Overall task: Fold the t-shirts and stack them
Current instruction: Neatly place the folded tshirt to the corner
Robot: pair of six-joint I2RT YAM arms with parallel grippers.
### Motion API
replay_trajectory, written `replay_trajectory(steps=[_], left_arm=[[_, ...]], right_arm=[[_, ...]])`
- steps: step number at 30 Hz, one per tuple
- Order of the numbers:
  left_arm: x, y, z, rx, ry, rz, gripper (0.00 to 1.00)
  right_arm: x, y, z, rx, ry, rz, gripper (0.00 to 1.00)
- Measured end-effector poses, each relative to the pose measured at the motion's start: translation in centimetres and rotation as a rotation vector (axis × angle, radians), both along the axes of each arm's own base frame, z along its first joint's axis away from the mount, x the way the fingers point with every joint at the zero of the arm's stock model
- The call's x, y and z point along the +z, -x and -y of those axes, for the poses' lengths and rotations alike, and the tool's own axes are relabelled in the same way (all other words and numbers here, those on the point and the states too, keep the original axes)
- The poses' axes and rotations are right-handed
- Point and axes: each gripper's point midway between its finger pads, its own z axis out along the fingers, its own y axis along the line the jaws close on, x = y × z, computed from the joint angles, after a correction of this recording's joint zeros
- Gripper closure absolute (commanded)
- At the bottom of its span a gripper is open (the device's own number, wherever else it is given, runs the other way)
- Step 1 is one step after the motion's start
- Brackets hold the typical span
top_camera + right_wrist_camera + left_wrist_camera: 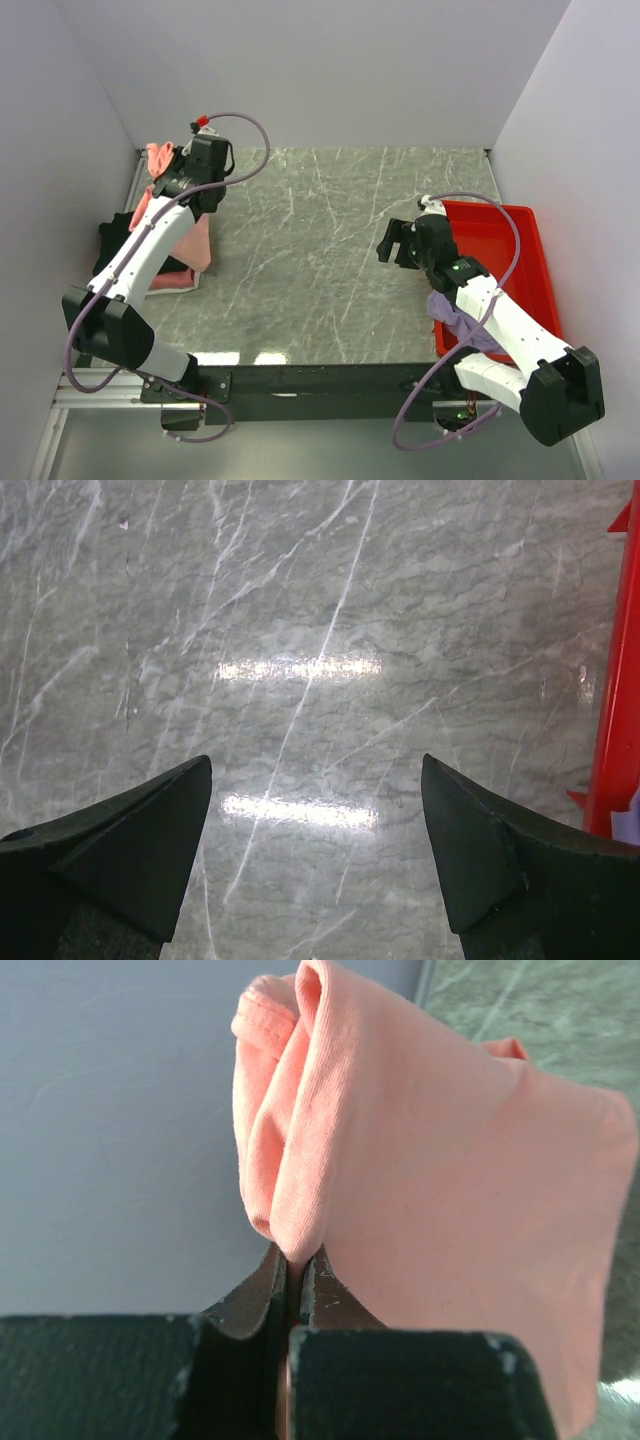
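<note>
Salmon-pink cloth shows at the far left in the top view, where the salmon-pink t-shirt [193,248] hangs from the left gripper [165,172] beside a black t-shirt [108,240]. At the right, a lavender t-shirt [455,320] lies in the near end of the red tray [500,225], and the right gripper [395,240] hovers over the marble table [300,260] just left of it. The left wrist view shows the fingers [320,1295] pinched together on a fold of the salmon shirt; in the right wrist view the fingers [150,830] stand wide apart above the marble, the tray's rim at the right.
</note>
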Motion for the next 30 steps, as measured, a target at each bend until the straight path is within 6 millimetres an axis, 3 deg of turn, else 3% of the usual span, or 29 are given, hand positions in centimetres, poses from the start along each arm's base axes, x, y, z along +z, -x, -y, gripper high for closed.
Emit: replay_trajectory(steps=[6,13,19,26,30], left_arm=[[-0.7,0.3,-3.9,0.076,-0.031,0.013,0.99],[-5.6,1.3,-9.4,0.181,-0.048,-0.044,0.99],[-5.7,0.8,-13.4,0.256,-0.028,0.029,0.99],[-8.6,-0.5,-14.1,0.221,-0.017,-0.02,0.99],[-9.0,-0.9,-14.9,0.234,-0.018,-0.007,0.99]], right_arm=[[-0.2,0.0,0.0,0.002,0.002,-0.01,0.09],[-1.0,-0.1,0.0,0.007,0.006,-0.04,0.1],[-1.2,-0.1,0.0,0.011,0.002,-0.049,0.1],[-1.5,0.0,0.2,0.009,0.008,-0.061,0.11],[-1.6,0.0,0.3,0.006,0.01,-0.066,0.12]])
